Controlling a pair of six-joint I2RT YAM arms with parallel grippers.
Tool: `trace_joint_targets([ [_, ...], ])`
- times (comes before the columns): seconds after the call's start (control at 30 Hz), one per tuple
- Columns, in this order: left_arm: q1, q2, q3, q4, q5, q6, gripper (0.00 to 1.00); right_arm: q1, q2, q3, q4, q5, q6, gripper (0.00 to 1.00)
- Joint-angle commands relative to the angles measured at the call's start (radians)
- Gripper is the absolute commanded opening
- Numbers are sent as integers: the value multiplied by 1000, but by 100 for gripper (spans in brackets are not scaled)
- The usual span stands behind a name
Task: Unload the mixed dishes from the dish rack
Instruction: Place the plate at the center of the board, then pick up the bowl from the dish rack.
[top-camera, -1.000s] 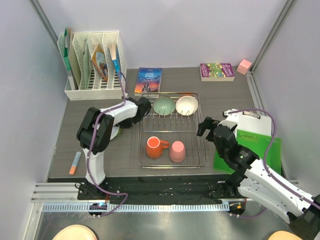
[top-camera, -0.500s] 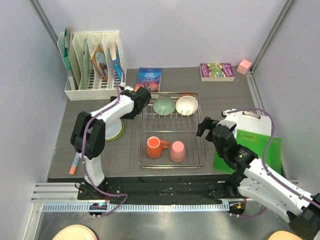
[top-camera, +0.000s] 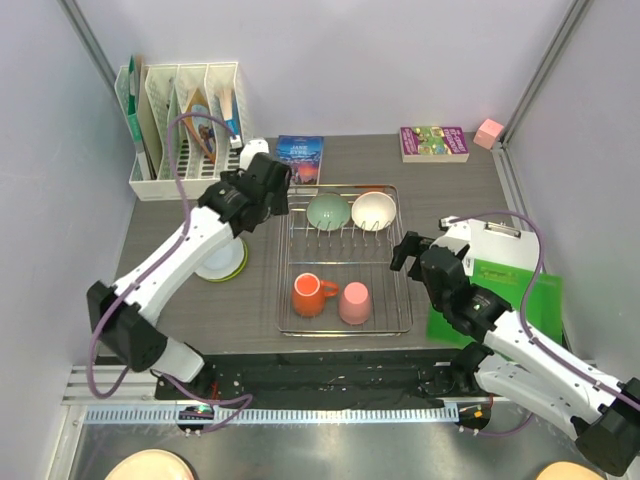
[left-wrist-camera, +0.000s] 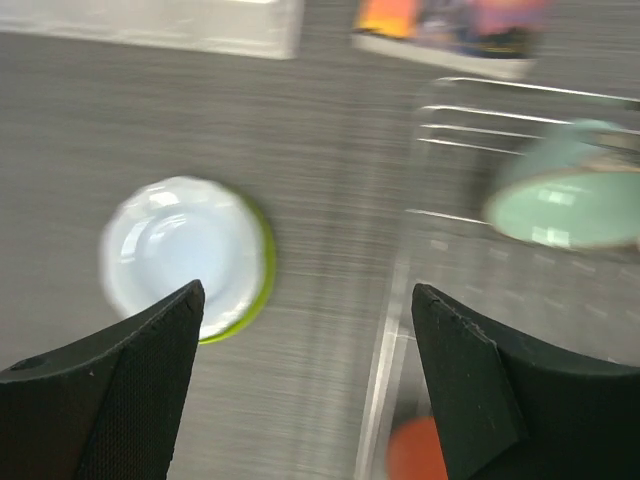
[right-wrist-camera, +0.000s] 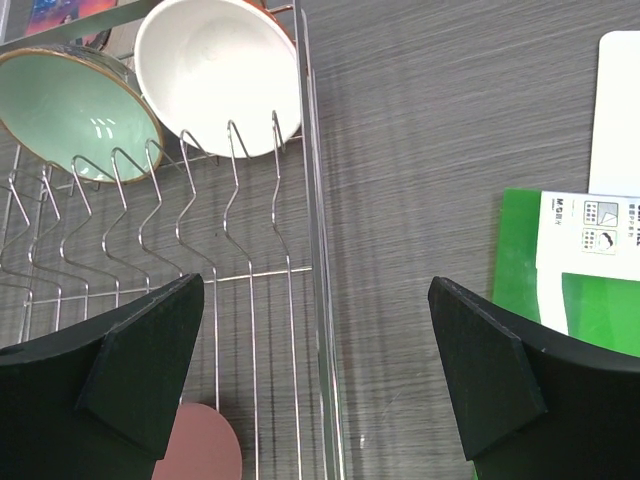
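Note:
The silver wire dish rack stands mid-table. A pale green bowl and a cream-white bowl lean in its back tines. An orange mug and an upturned pink cup sit in its front half. A white plate lies on a lime-green plate on the table left of the rack. My left gripper hovers open and empty above the rack's back-left corner. My right gripper hangs open and empty over the rack's right rim.
A white slotted file organizer stands at the back left, with a blue book lying behind the rack. A purple book and a pink block are at the back right. A green sheet with a clipboard lies right of the rack.
My left jaws have widened. The left arm has unfolded and risen, carrying its gripper back toward the rack's back-left corner, so more of the plates now shows. The right arm has barely moved.

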Motion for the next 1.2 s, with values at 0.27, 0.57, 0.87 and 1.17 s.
trace_joint_targets([
  [0.27,-1,65,-143,554,569,336,54,0,-7,64,32,7,-2,100],
  [0.57,14,10,-311,863,695,561,67,0,-25,42,29,7,2,99],
  [0.87,45,87,-355,977,703,591,59,-1,-37,24,32,12,-2,99],
  [1.17,46,145,-380,1018,698,594,56,-1,-62,22,12,32,-11,100],
])
